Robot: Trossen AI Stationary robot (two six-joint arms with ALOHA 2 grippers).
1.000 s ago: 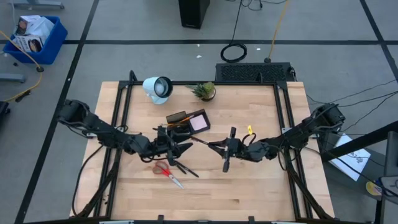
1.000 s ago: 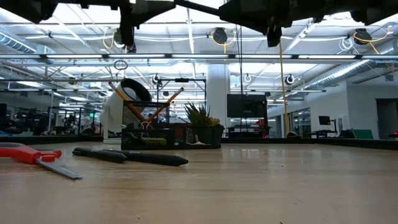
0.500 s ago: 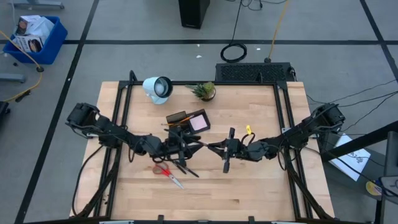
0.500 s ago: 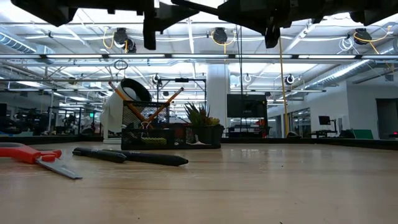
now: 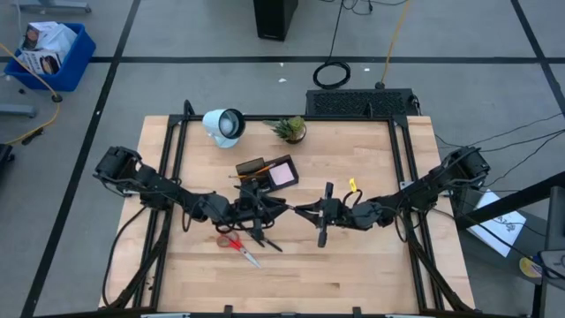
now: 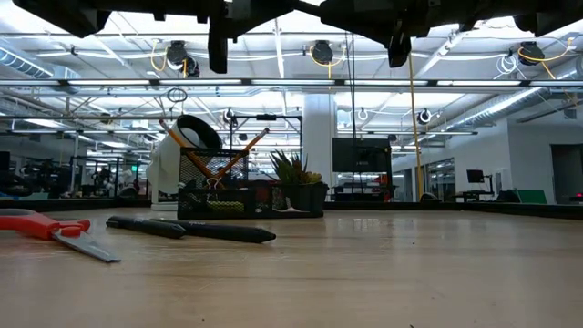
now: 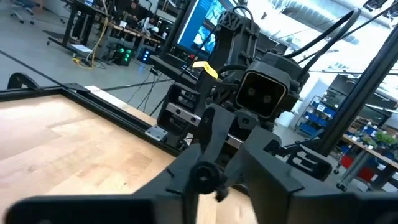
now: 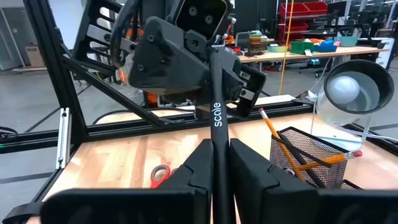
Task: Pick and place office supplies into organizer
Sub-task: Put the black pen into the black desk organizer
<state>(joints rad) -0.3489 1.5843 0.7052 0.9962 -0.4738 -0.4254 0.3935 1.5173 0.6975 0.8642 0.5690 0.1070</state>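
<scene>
Clamping a black pen [image 8: 216,93] tight in the right gripper [image 8: 221,149], presenting its far end to the left gripper [image 5: 275,205], seemingly for a handover; not possible to tell whether that one is gripping; standing just beyond, organizer [image 8: 311,155] holding orange pencils [image 8: 277,134]; lying nearby on the table [image 5: 371,274], red scissors [image 5: 237,246].

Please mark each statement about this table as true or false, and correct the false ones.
1. The right gripper holds a black pen in its jaws. True.
2. The scissors lie inside the organizer. False: they lie on the table.
3. Orange pencils stand in the organizer. True.
4. The plant stands next to the scissors. False: it stands at the far edge, near the lamp.
</scene>
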